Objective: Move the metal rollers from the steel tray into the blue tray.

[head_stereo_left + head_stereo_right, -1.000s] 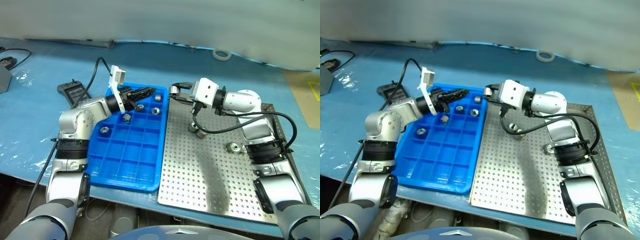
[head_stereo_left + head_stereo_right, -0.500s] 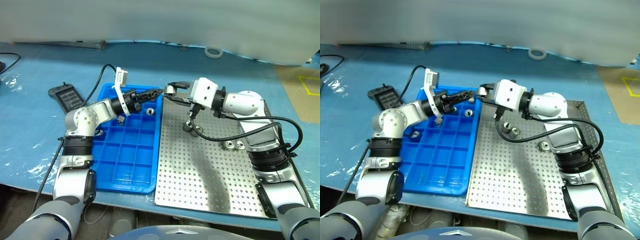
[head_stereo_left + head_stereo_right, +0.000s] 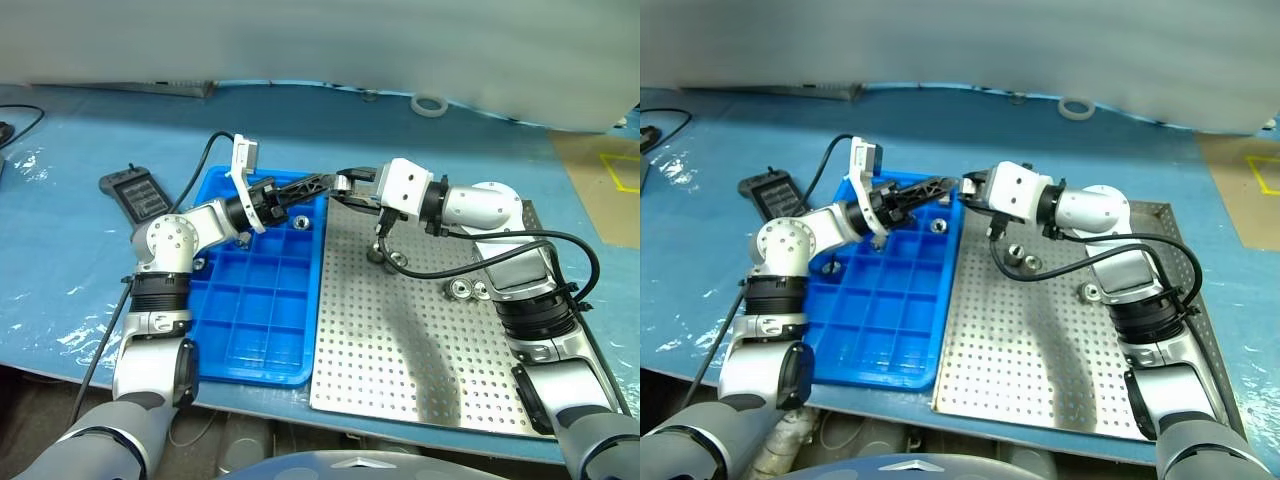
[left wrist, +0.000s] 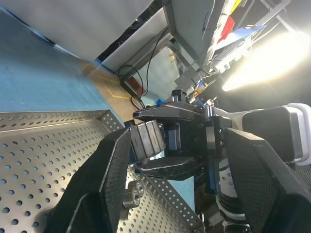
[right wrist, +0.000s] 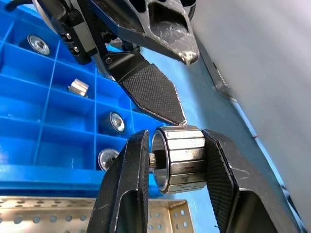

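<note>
My right gripper (image 5: 175, 137) is shut on a metal roller (image 5: 180, 158), a shiny ribbed cylinder, and holds it above the far right corner of the blue tray (image 3: 250, 310). My left gripper (image 3: 322, 181) stands open and points at that roller (image 4: 146, 141). One of its pads (image 5: 150, 90) is very close to the roller; contact cannot be told. Four rollers (image 3: 385, 255) (image 3: 465, 290) lie on the steel tray (image 3: 430, 370). Several others (image 5: 112, 122) sit in compartments of the blue tray.
A dark handheld controller (image 3: 135, 192) lies left of the blue tray. A white tape ring (image 3: 430, 103) rests far back on the blue table cover. My right arm's black cable (image 3: 520, 240) loops over the steel tray.
My left gripper has opened and swung from over the blue tray toward the roller in my right gripper. The head view has shifted. The right gripper has kept its grip.
</note>
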### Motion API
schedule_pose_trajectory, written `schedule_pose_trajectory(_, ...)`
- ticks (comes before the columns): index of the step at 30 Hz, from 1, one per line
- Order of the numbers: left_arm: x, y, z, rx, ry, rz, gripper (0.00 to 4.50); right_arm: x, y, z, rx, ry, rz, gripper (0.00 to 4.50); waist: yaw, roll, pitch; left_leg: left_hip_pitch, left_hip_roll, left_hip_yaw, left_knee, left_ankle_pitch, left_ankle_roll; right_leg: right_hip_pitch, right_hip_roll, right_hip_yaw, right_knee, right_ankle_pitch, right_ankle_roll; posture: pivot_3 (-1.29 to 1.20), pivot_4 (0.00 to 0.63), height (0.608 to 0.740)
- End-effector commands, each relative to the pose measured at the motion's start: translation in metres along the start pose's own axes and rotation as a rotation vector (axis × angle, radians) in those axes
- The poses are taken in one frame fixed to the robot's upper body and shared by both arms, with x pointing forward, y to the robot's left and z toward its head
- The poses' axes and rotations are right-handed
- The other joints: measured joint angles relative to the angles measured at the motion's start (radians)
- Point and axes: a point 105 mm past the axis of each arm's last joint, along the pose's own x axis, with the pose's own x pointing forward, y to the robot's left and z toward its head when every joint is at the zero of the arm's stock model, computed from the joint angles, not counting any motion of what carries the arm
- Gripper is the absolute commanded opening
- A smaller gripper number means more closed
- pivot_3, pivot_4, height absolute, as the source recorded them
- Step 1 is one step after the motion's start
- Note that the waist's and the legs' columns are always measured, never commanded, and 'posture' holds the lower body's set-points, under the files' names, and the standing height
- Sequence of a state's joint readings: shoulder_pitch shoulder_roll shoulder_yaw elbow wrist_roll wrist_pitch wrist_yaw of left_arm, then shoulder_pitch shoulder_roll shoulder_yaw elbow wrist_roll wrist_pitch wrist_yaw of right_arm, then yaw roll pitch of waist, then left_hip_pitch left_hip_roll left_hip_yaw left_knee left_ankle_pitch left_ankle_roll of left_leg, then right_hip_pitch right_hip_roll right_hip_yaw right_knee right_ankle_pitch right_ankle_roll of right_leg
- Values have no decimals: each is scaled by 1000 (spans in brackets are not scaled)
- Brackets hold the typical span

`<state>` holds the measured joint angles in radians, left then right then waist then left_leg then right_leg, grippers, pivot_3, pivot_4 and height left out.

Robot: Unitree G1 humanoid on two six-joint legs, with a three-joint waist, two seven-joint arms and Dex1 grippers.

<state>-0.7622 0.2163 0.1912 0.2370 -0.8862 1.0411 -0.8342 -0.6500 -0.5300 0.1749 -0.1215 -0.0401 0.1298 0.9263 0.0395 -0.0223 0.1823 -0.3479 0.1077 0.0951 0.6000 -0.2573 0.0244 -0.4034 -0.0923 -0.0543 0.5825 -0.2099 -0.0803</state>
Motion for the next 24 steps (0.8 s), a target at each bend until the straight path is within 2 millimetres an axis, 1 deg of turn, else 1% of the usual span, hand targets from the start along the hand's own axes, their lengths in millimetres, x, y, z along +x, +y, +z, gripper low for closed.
schedule_pose_trajectory(1,21,-2,-7,-3,42,-30,3127,5,-5,33,-90,-111,0,1245,-1,0,0,0,0,0,0,0,0,0,0,0,0,0,0,-50,150,740)
schedule_pose_trajectory(6,30,0,-7,-14,30,-44,3127,6,-6,37,-95,-124,4,1245,-4,0,0,0,0,0,0,0,0,0,0,0,0,0,0,-58,150,740)
schedule_pose_trajectory(13,32,5,-5,-12,12,-35,3127,7,-7,36,-98,-124,11,1245,-3,0,0,0,0,0,0,-1,2,0,0,0,0,0,0,-58,150,740)
schedule_pose_trajectory(19,30,12,5,-1,-38,5,3127,8,-6,34,-99,-119,15,1245,-2,0,0,0,0,0,0,-1,2,0,0,0,1,0,0,-53,150,740)
schedule_pose_trajectory(21,30,11,9,-5,-54,-2,3127,9,-6,34,-100,-118,16,1245,-2,0,0,0,0,0,0,-1,2,0,0,0,1,0,0,-50,150,740)
schedule_pose_trajectory(24,28,10,13,-10,-74,-9,2595,9,-6,34,-103,-119,12,1245,-2,0,0,0,0,0,0,-1,2,0,0,0,1,0,0,-49,150,740)
